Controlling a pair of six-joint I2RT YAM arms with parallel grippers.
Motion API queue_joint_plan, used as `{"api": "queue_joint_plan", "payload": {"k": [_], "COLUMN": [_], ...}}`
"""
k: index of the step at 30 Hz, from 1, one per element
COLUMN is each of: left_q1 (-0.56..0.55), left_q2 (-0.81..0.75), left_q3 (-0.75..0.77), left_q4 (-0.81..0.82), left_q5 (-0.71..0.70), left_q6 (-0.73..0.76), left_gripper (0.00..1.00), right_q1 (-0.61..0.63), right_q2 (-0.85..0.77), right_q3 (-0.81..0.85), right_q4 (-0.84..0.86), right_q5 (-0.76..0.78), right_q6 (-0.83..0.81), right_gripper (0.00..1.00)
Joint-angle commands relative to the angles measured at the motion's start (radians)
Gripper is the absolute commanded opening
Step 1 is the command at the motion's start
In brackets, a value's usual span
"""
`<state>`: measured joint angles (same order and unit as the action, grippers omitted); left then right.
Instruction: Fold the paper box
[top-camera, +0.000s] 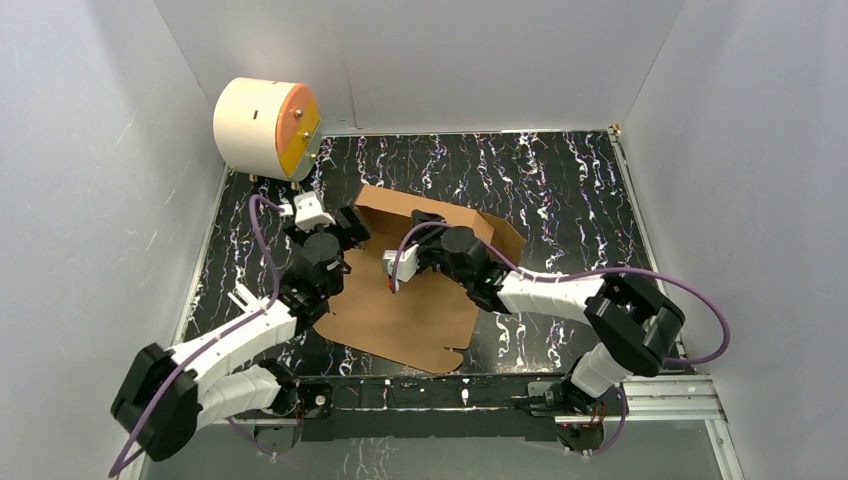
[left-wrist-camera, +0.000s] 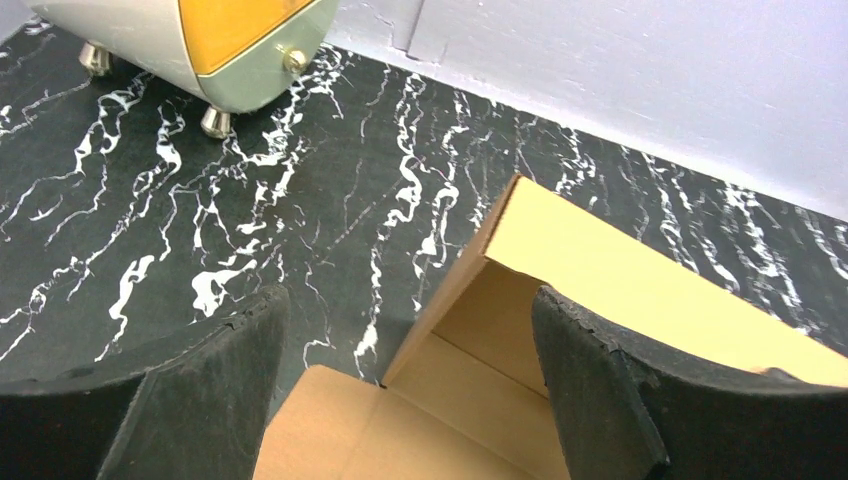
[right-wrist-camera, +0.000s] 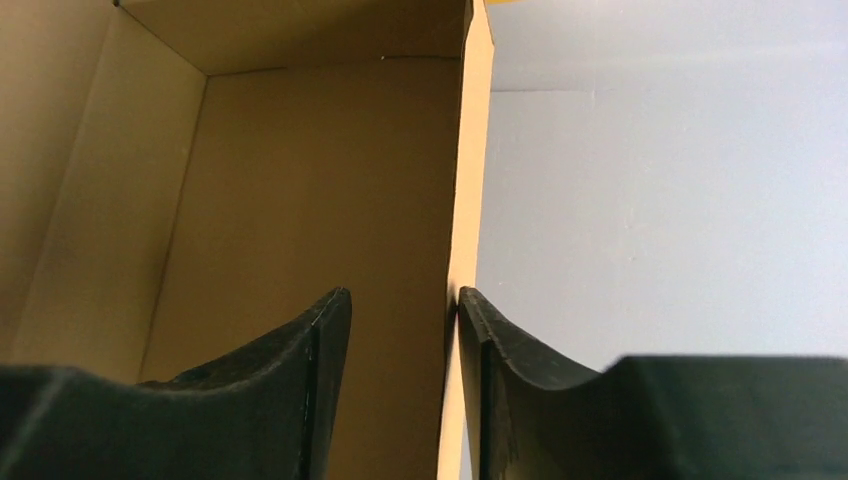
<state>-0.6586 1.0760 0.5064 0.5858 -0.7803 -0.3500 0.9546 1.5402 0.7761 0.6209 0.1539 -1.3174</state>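
My left tool (left-wrist-camera: 405, 312) hangs spread beside the paper box (top-camera: 400, 315). My right tool (right-wrist-camera: 405, 300) sits slack around 1 raised wall. The front panel still lies flat.

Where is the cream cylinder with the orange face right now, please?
In the top view, the cream cylinder stands at the far left corner of the table, by the back wall, beyond and left of the paper box.

The top camera is looking down from behind both arms over the whole table (top-camera: 560, 170). Wrist cameras are peering closely past the left tool (left-wrist-camera: 405, 300) and right tool (right-wrist-camera: 402, 295) (all sharing the paper box (top-camera: 400, 320)).
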Motion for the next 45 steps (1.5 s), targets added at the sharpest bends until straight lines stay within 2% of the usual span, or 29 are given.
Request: {"api": "queue_joint_plan", "payload": {"k": [1,3,5,9,16,20,26,30,33,36,40,45], "left_q1": [0.007,0.007,0.007,0.007,0.007,0.007,0.006,-0.012,-0.058,-0.133,-0.239,-0.303], "left_q2": [-0.118,-0.163,-0.214,-0.279,-0.285,-0.243,-0.197,-0.172,-0.169,-0.147,-0.089,-0.011], "left_q3": [0.107,0.131,0.152,0.205,0.285,0.307,0.292,0.259,0.232,0.22,0.215,0.226], "left_q4": [-0.406,-0.483,-0.555,-0.668,-0.811,-0.847,-0.813,-0.744,-0.686,-0.643,-0.593,-0.479], "left_q5": [0.054,0.093,0.126,0.222,0.406,0.532,0.662,0.745,0.744,0.684,0.581,0.525], "left_q6": [-0.124,-0.151,-0.172,-0.167,-0.177,-0.193,-0.296,-0.373,-0.422,-0.446,-0.459,-0.47], "left_gripper": [0.88,0.89,0.95,0.93,0.93,0.94,0.94,0.94,0.94,0.94,0.94,0.94], "right_q1": [-0.002,-0.002,-0.002,-0.002,-0.003,-0.003,-0.008,-0.023,-0.034,-0.063,-0.148,-0.246], "right_q2": [-0.079,-0.106,-0.135,-0.205,-0.33,-0.416,-0.537,-0.623,-0.69,-0.761,-0.781,-0.749], "right_q3": [0.046,0.049,0.048,0.045,0.091,0.064,0.081,0.074,0.019,-0.056,-0.098,-0.13], "right_q4": [-0.05,-0.094,-0.123,-0.198,-0.401,-0.432,-0.54,-0.618,-0.641,-0.63,-0.653,-0.683], "right_q5": [-0.02,-0.027,-0.029,-0.04,-0.016,0.039,0.238,0.273,0.371,0.422,0.405,0.357], "right_q6": [0.145,0.18,0.236,0.322,0.596,0.75,0.942,1.03,1.087,1.149,1.259,1.42], "right_gripper": [0.56,0.6,0.64,0.74,0.75,0.79,0.97,0.99,0.99,0.99,0.99,0.99]}}
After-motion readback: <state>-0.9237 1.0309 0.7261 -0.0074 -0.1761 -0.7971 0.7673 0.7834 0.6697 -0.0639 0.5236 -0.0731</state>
